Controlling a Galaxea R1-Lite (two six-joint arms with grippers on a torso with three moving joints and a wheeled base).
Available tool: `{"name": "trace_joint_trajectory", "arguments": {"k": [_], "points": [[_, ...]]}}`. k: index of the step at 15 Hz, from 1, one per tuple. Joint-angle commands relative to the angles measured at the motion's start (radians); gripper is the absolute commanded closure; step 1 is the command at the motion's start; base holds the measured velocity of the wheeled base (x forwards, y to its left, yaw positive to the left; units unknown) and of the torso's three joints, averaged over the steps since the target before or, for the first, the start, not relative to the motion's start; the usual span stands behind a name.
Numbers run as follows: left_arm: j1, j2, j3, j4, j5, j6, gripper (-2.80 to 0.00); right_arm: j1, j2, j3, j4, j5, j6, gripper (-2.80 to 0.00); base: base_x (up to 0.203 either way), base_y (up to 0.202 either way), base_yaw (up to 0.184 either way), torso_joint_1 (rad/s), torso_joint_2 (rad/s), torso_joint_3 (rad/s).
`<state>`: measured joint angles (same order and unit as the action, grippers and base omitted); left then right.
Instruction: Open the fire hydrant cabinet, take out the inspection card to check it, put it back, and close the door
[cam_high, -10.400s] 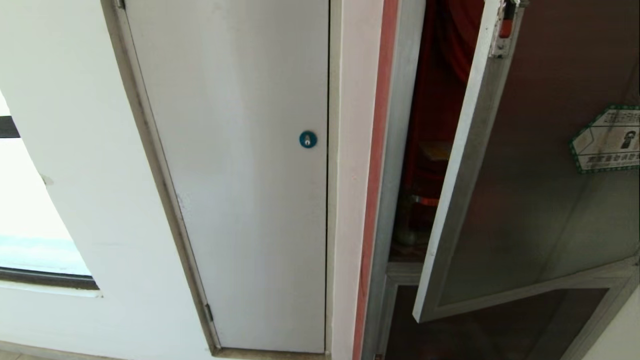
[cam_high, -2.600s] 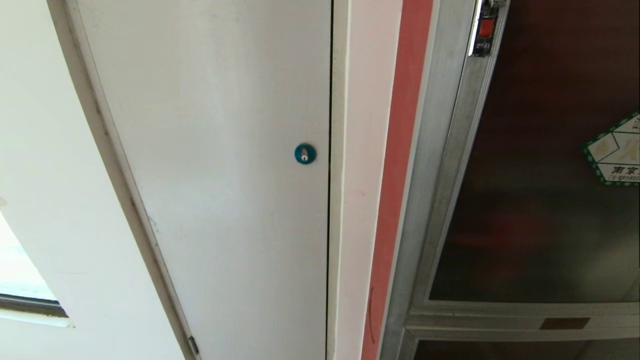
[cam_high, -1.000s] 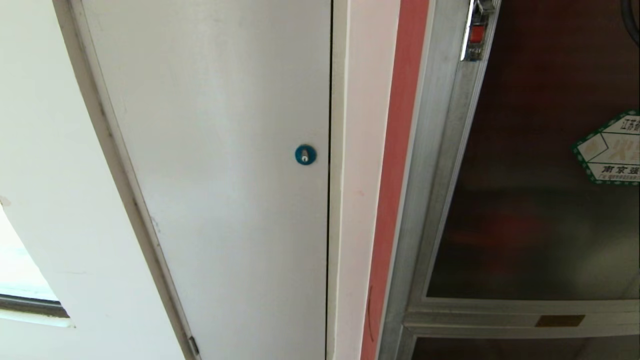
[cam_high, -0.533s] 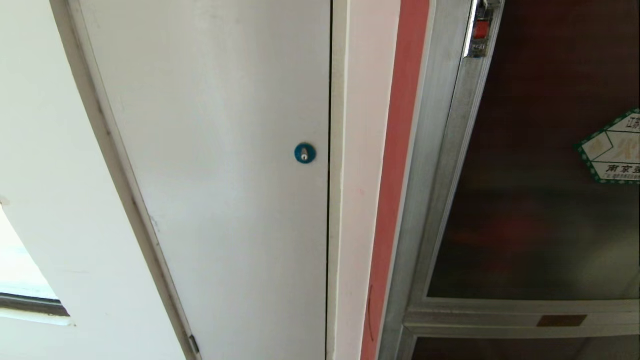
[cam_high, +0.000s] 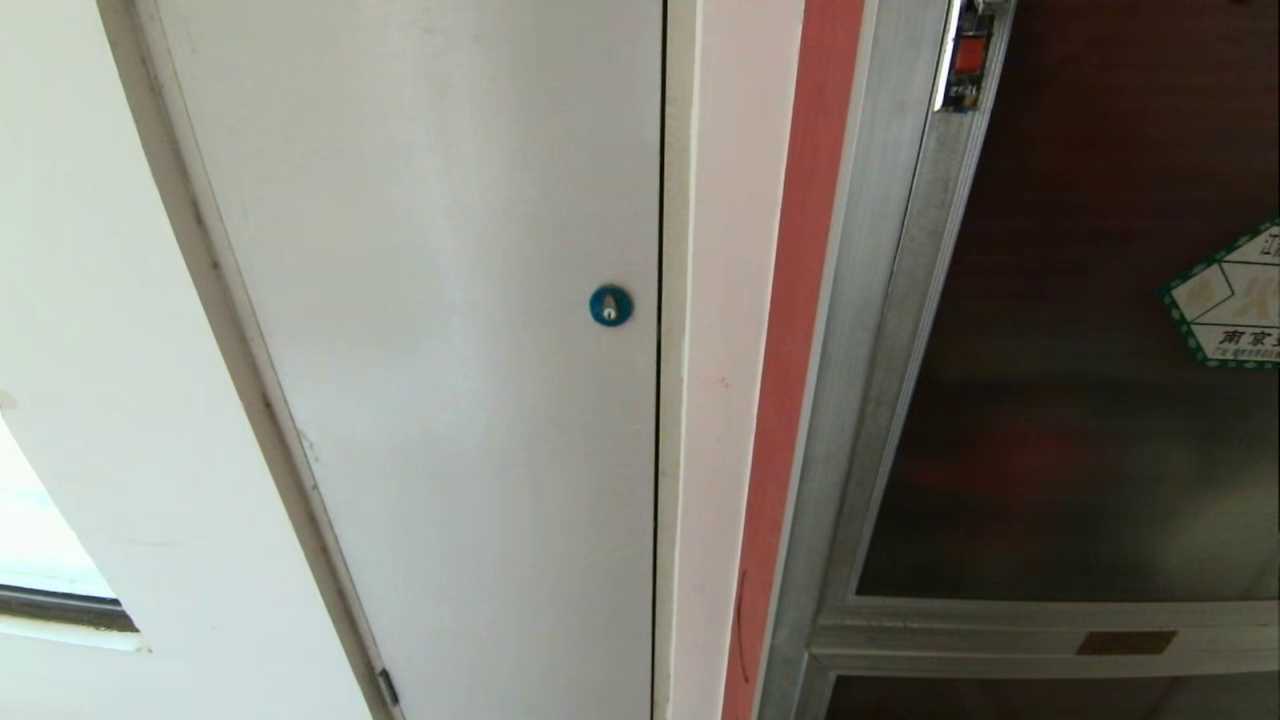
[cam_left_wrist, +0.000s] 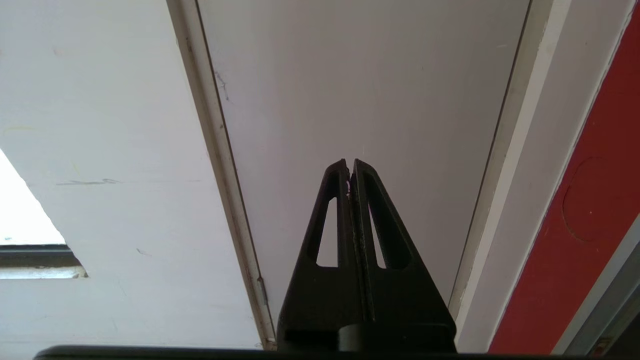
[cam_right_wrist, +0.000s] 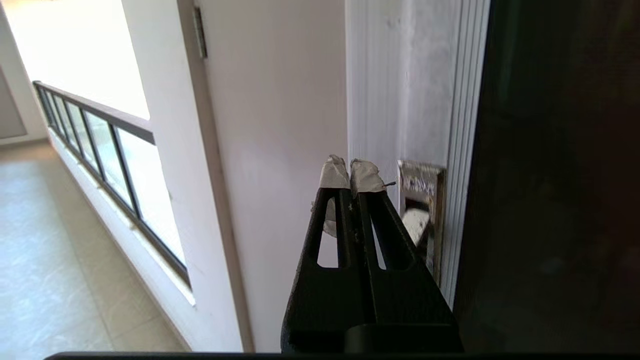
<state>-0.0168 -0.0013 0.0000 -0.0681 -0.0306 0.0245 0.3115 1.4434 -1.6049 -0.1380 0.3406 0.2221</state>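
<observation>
We see door (cam_high: 1080, 400) flush in fire hydrant cabinet (cam_high: 860, 400) frame, latch (cam_high: 965, 60) at upper left corner. Right gripper (cam_right_wrist: 351, 172) pressed together, empty, beside latch. Left gripper (cam_left_wrist: 349, 167) closed, facing grey panel door (cam_high: 450, 350).

We see the door (cam_high: 1080, 400): dark brown tinted glass, silver aluminium frame. Sticker (cam_high: 1225, 300) on it is white with a green border and black print. Latch (cam_high: 968, 60) silver with a red mark. Red strip (cam_high: 790, 350) beside the frame. Panel door (cam_high: 450, 350) plain grey-white, round lock (cam_high: 610, 305) blue. Right pincer (cam_right_wrist: 350, 172) black with white-taped tips; left pincer (cam_left_wrist: 349, 167) all black.
</observation>
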Motion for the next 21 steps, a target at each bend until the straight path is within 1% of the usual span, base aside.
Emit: {"name": "trace_joint_trajectory", "arguments": {"k": [1,12,15,21], "points": [[0.0,0.001,0.028,-0.001,0.0,0.0,0.0,0.0,-0.017,0.038,-0.009,0.004,0.001,0.0,0.0,0.0,0.0,0.0,0.0,0.0],[0.0,0.001,0.028,-0.001,0.0,0.0,0.0,-0.02,0.004,0.1,-0.012,0.001,0.001,0.0,0.0,0.0,0.0,0.0,0.0,0.0],[0.0,0.001,0.028,-0.001,0.0,0.0,0.0,-0.026,0.027,0.101,-0.012,-0.027,0.0,0.0,0.0,0.0,0.0,0.0,0.0,0.0],[0.0,0.001,0.028,-0.001,0.0,0.0,0.0,-0.033,0.046,0.122,-0.014,-0.029,-0.001,0.0,0.0,0.0,0.0,0.0,0.0,0.0]]}}
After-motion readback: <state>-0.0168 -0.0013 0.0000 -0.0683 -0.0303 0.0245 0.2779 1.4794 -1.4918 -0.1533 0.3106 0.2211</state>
